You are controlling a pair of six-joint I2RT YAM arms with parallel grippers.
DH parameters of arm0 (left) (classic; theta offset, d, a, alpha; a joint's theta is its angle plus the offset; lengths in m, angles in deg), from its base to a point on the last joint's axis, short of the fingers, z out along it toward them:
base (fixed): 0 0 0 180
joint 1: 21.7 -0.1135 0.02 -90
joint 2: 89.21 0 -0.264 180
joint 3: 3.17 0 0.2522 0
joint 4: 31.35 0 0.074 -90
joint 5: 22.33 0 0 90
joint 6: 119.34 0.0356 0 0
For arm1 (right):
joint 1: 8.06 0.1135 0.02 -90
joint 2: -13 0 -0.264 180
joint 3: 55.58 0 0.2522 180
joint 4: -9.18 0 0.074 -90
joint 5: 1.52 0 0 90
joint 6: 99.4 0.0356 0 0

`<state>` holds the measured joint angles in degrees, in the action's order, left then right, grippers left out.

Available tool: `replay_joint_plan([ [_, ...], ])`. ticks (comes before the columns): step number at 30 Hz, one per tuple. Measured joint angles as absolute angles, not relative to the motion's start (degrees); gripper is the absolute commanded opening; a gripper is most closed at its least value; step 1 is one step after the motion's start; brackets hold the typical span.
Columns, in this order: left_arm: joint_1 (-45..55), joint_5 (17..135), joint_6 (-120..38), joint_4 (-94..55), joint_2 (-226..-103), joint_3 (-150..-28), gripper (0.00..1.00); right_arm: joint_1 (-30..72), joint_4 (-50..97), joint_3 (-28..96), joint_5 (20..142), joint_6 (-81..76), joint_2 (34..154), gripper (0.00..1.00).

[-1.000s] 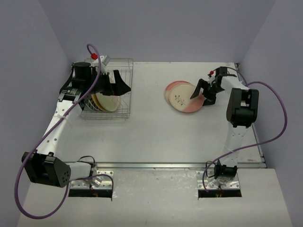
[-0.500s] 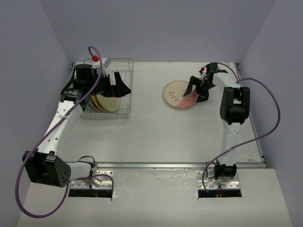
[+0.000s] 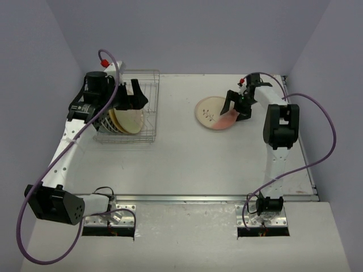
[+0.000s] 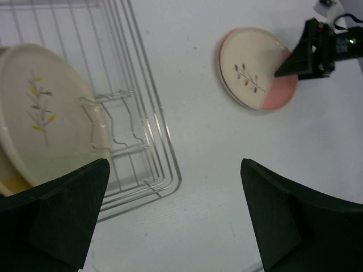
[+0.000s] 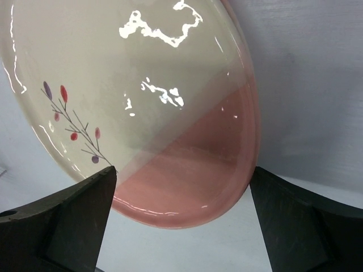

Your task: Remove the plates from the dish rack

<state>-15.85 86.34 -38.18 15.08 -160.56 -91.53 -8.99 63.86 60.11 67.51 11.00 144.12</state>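
Note:
The wire dish rack [image 3: 148, 107] stands at the far left, and several cream plates [image 3: 128, 120] lean upright in its near half. My left gripper [image 3: 138, 97] hovers above the rack, open and empty [image 4: 176, 215]. In the left wrist view a cream plate with a sprig [image 4: 45, 113] leans in the rack [image 4: 153, 130]. A pink-cream plate with a sprig [image 3: 212, 112] lies flat on another plate right of centre. My right gripper [image 3: 237, 109] is low at its pink edge [image 5: 187, 170]. Its jaws [image 5: 184, 209] are open, one on each side of the rim.
The rack's far half holds only bare slot wires [image 4: 113, 107]. Purple cables [image 3: 317, 130] loop from both arms. Grey walls close the table on the left, back and right. White tabletop [image 3: 187, 158] lies between the rack and the stacked plates.
My right gripper carried the pink-cream plate left onto the other plate, set it flat, and its jaws widened. My left gripper drew back a little over the rack.

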Motion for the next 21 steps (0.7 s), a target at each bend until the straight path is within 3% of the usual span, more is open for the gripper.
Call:
replay_joint_plan([
  [9,-15.85,63.38,-31.26,21.39,-164.2,-100.53,0.78,-8.99,64.07,53.93,71.17,5.28,129.58,0.99],
  [21,-15.92,56.95,-28.63,23.84,-170.79,-98.71,0.7,-8.99,62.55,40.41,69.76,2.51,108.02,0.99],
])
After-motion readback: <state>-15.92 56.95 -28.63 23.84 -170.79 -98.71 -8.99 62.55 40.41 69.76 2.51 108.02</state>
